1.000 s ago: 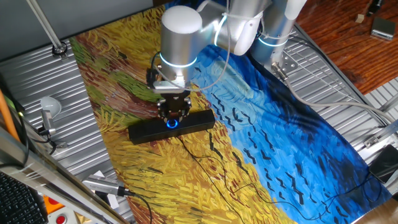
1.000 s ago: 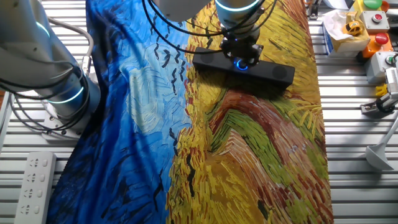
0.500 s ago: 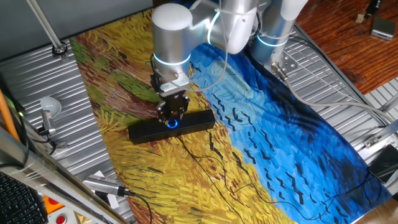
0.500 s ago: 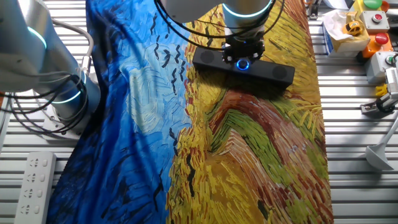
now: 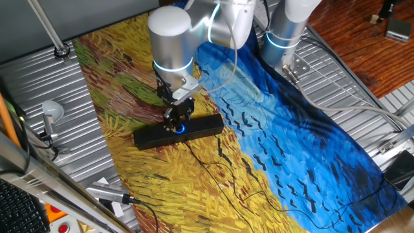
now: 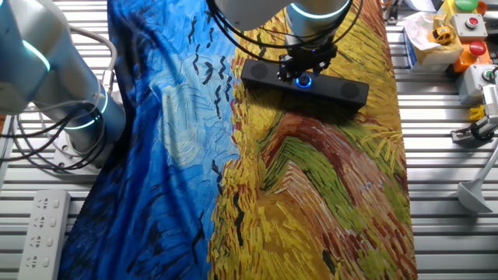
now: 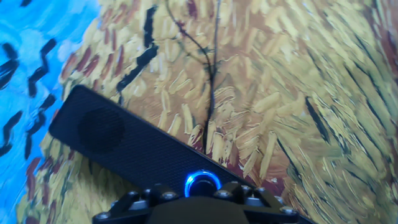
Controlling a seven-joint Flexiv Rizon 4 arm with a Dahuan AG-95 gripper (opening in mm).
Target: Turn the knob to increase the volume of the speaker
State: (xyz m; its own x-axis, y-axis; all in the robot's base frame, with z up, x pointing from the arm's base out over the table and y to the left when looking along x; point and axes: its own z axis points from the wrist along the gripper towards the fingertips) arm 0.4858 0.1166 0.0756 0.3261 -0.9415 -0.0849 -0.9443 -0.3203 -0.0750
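1. The speaker (image 5: 178, 131) lies on the painted cloth (image 5: 291, 149) that covers the table.
2. The knob (image 7: 202, 183) sits at the middle of the speaker's top face.
3. The gripper (image 5: 177, 120) stands directly over the knob.
4. A thin cable (image 7: 208, 68) runs from the speaker's side across the cloth.
5. A power strip (image 6: 43, 229) lies off the cloth's edge, well apart from the speaker.

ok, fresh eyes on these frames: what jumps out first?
The painted cloth, swirling blue on one side and yellow on the other, covers the table. Next, the glowing blue knob at the middle of the long black speaker on the yellow part, with the gripper right over it.
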